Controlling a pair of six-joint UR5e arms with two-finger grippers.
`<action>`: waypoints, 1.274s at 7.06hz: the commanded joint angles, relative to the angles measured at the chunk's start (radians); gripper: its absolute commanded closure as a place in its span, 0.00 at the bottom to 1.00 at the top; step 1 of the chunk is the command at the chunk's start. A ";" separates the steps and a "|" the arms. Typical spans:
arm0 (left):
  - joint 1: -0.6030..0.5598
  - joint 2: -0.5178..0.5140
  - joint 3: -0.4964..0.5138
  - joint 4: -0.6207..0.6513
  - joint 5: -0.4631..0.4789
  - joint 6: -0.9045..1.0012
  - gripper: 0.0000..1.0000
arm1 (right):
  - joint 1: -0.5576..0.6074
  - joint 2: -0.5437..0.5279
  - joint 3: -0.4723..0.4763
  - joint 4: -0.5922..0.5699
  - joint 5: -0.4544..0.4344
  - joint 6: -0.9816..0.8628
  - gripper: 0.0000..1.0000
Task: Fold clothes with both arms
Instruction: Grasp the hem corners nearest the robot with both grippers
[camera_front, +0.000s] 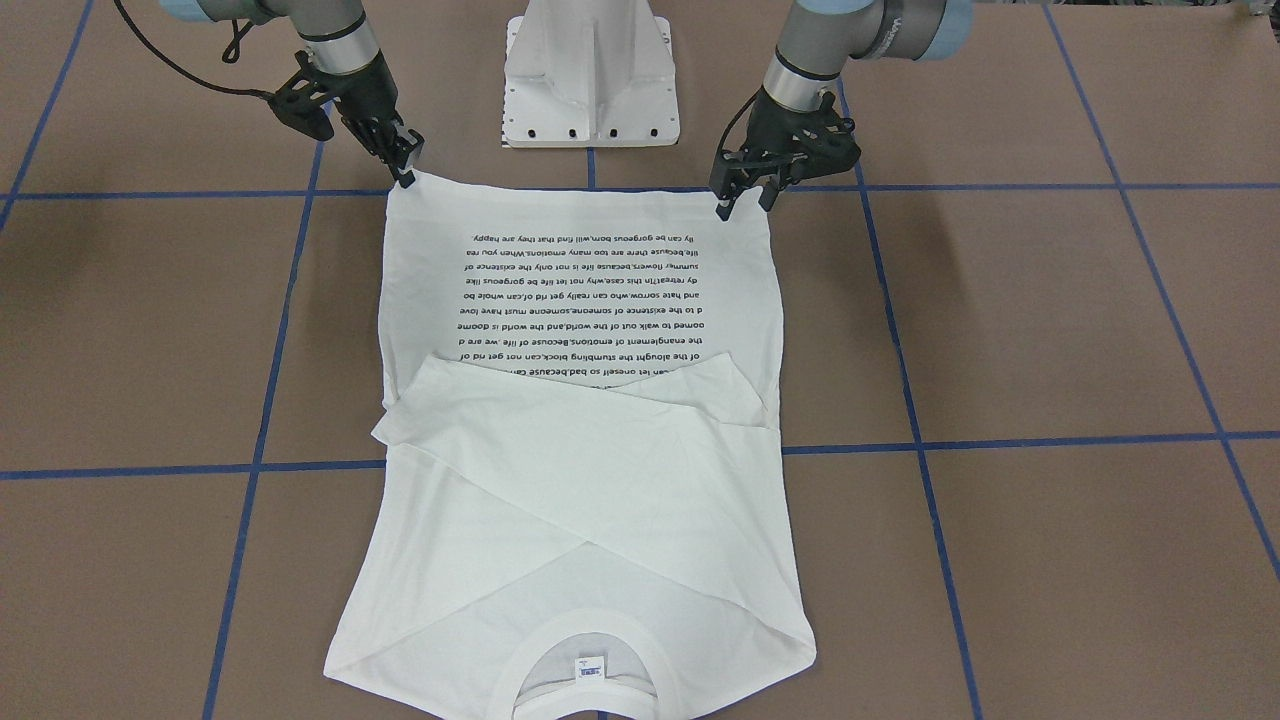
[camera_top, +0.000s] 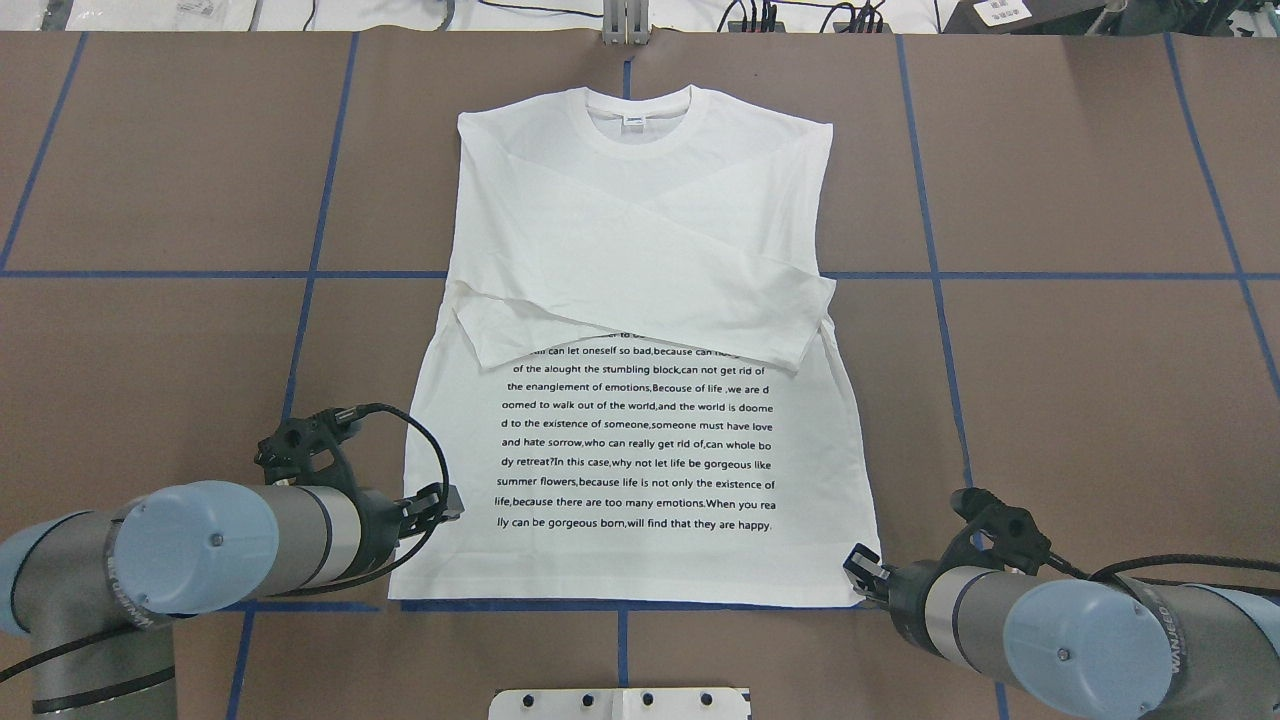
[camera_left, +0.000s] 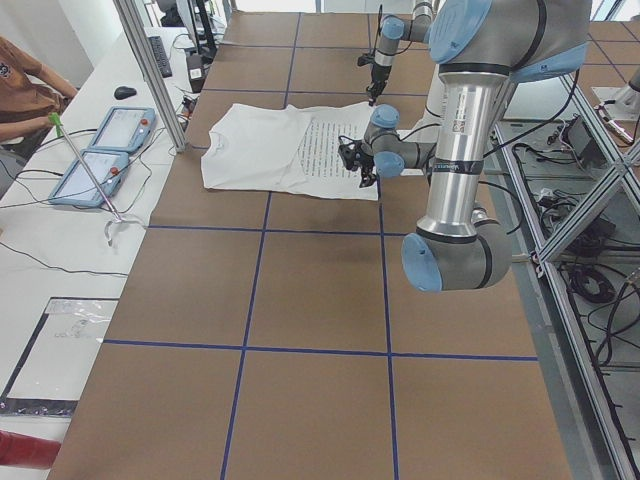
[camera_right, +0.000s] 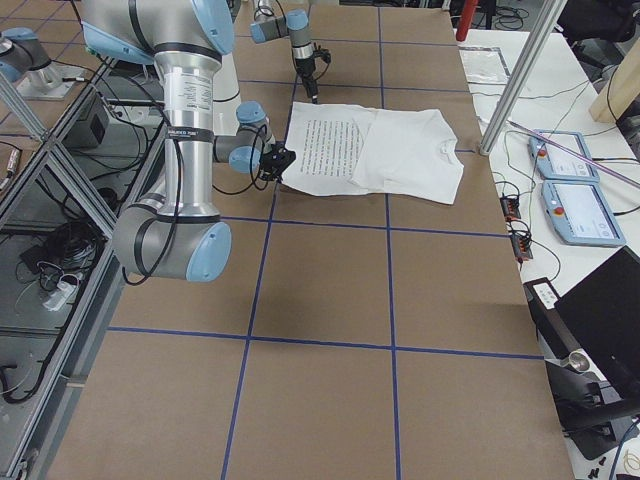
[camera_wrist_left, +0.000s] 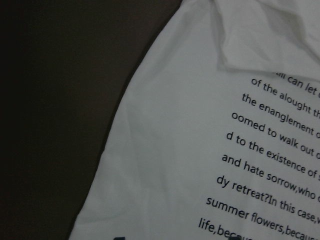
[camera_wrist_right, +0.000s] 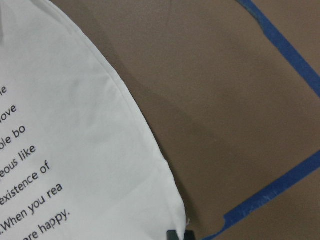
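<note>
The white long-sleeved cotton shirt (camera_top: 640, 230) lies flat, print side up, on the brown table (camera_front: 1050, 330). Its hem is just in front of the white metal pedestal base (camera_front: 590, 75) and its ribbed collar (camera_top: 640, 140) is at the end farthest from the base. Both sleeves (camera_top: 700, 290) are crossed loosely over the chest.

The black two-finger L gripper (camera_front: 744, 205) is at one hem corner near the base, w/ fingers visibly apart over the cloth. The black two-finger R gripper (camera_front: 405, 175) is at the other hem corner; its fingers are clamped on the cloth.

Risks, as I judge them:
- The L gripper seems to sit a bit further from the base along the side seam than the R one. If so, the lifted hem would skew and the fold line would run crooked.
- A pinch could take the top layer only, so the back panel stays put and bunches.
- The crossed sleeves are unsecured and one cuff pokes past the body's side, near the R gripper's side. Carrying the hem away from the base could drag or flip them open.
- A grip so near the corner tip could slip off mid-lift.

Writing: the black printed text (camera_top: 635, 450) includes "ly can be gorgeous born,will find that they are happy.", "summer flowers,because life is not only the existence of" and "the enanglement of emotions,Because of life ,we are d". Its line farthest from the base is part-hidden by the sleeves. The small white-and-blue neck label (camera_top: 635, 121) is too small to read, as is the lettering on the arms.
</note>
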 joint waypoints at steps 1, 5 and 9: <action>0.049 0.024 0.001 0.005 0.000 -0.033 0.26 | -0.003 0.001 -0.001 0.000 0.000 -0.001 1.00; 0.063 0.031 0.033 0.008 -0.001 -0.031 0.29 | -0.003 0.003 0.000 0.000 0.000 -0.001 1.00; 0.063 0.036 0.028 0.012 -0.009 -0.079 1.00 | -0.004 0.006 0.000 0.000 0.000 -0.001 1.00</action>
